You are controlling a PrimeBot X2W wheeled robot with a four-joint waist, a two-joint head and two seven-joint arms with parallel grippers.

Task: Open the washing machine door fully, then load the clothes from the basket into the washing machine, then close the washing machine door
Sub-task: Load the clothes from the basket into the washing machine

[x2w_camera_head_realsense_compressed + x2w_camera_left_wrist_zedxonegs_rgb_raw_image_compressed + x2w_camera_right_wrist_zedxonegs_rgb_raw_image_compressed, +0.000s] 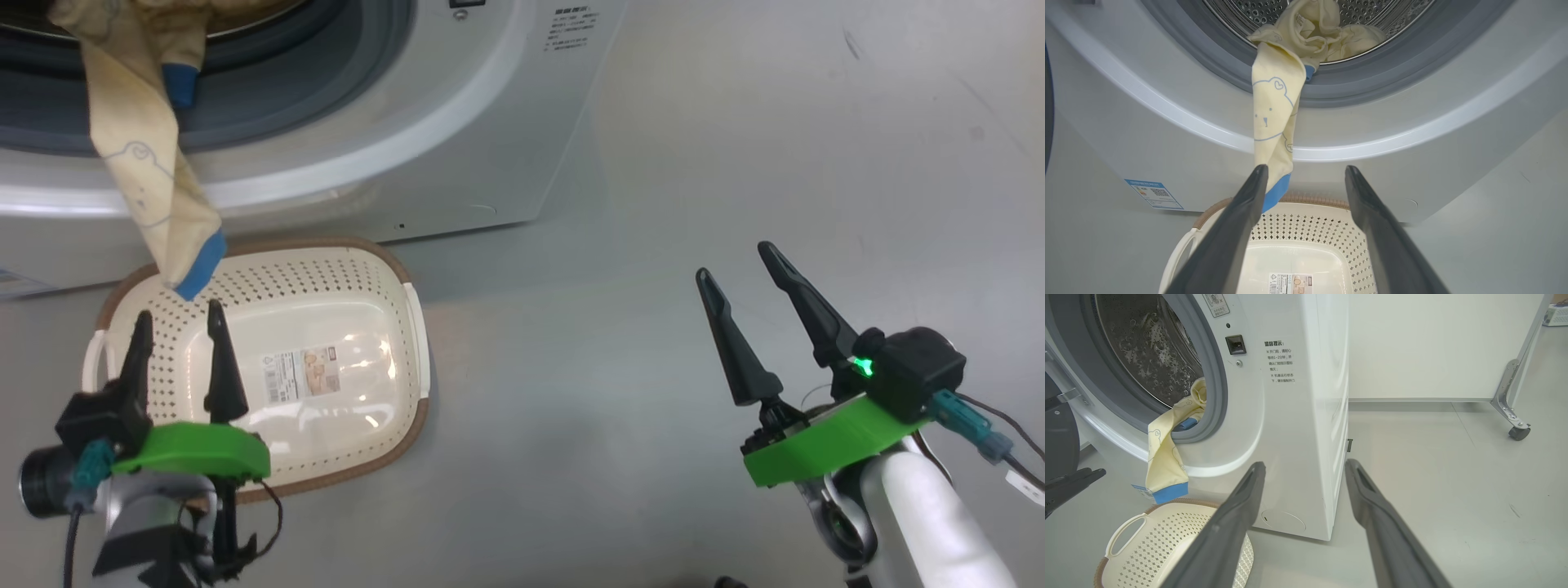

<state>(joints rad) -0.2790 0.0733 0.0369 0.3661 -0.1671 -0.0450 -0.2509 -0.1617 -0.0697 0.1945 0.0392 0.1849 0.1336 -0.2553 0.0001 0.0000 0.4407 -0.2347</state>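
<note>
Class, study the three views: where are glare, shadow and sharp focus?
Head view: glare patches on the glossy bottom of the cream-white perforated plastic basket, soft shadow on the grey floor beside it. Left wrist view: sheen along the curved trim of the big white washing machine; the blue drawing on the cream-yellow garment is sharp. Right wrist view: glints speckle the perforated steel drum.

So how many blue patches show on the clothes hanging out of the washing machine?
2: one blue patch at the grey seal, the other at the dangling tip above the far rim of the basket. More may be hidden inside the drum.
</note>
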